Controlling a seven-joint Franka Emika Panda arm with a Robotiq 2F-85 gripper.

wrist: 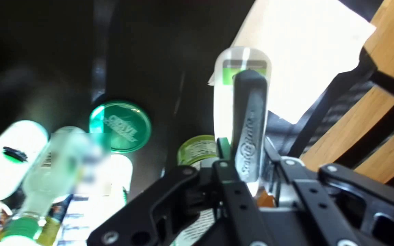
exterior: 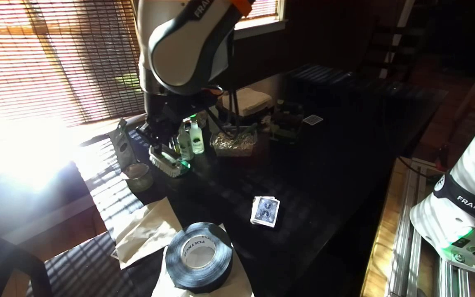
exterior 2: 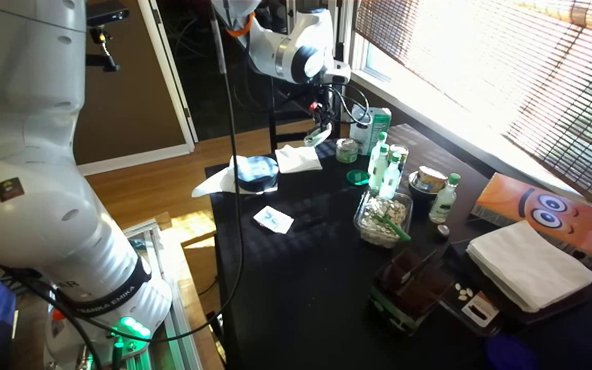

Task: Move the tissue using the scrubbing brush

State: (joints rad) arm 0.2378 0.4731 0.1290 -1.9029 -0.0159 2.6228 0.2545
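Observation:
The tissue [exterior: 149, 233] is a pale, creased sheet lying at the table's end beside the tape roll. It also shows in an exterior view [exterior 2: 298, 158] and, overexposed, in the wrist view [wrist: 306, 51]. The scrubbing brush [exterior: 166, 163] is white with bristles pointing down and a dark grip. My gripper [exterior: 159, 146] is shut on its handle and holds it in the air, near the jar and bottles. In the wrist view the fingers [wrist: 244, 147] sit on both sides of the brush [wrist: 224, 102], whose far end overlaps the tissue's edge. The brush also shows in an exterior view [exterior 2: 318, 135].
The tape roll [exterior: 199, 256] lies on another sheet of paper. The jar [exterior 2: 347, 150], box [exterior 2: 370, 128], green lid [exterior 2: 358, 178] and several green-capped bottles [exterior 2: 390, 177] stand near the brush. Playing cards [exterior: 265, 211] lie mid-table. A plastic tub [exterior 2: 382, 218] stands beyond the bottles.

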